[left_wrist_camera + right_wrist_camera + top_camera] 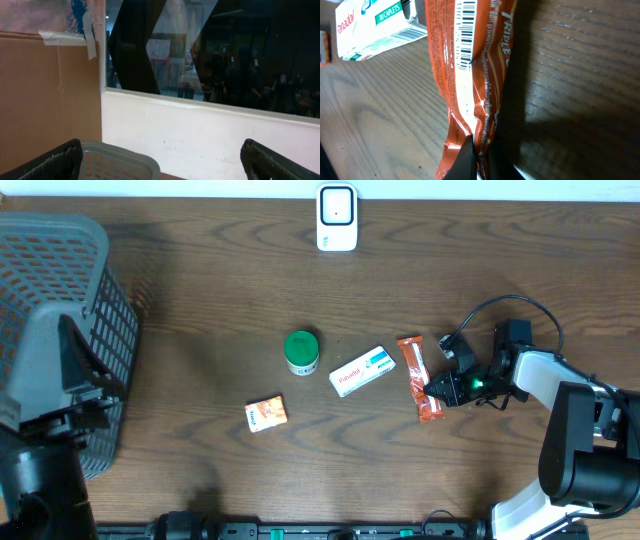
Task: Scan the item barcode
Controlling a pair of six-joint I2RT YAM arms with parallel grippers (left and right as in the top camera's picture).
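Note:
An orange snack-bar wrapper lies on the wooden table, right of centre. My right gripper is shut on the wrapper near its middle. In the right wrist view the two dark fingers pinch the crinkled wrapper near its middle, where the right gripper meets it; a barcode shows on the wrapper's upper part. A white scanner stands at the table's far edge, centre. My left gripper is open and empty, raised above the grey basket at the left.
A green-capped jar, a white Panadol box and a small orange box lie mid-table, left of the wrapper. The grey mesh basket fills the left edge. A black cable loops above the right arm.

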